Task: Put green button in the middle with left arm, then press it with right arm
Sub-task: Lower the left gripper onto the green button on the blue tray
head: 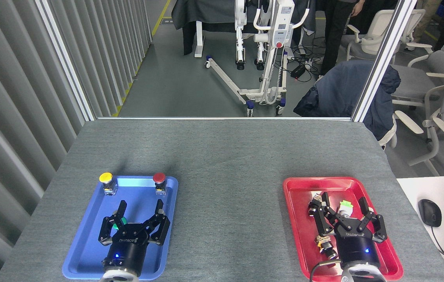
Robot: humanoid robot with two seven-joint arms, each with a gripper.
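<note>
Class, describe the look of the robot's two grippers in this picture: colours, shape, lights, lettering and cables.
Both the left gripper and the right gripper are black, each with two jointed, linked fingers spread from a round black body. Each body carries pale lettering and one small blue light, and sits on a silvery-white wrist ring. A dark cable curves beside the right wrist.

The green button (119, 223) sits mostly hidden under my left claw (140, 206), only a sliver of green cap showing beside the left finger. The middle (229, 196), bare grey tabletop, lies right of that claw.
</note>
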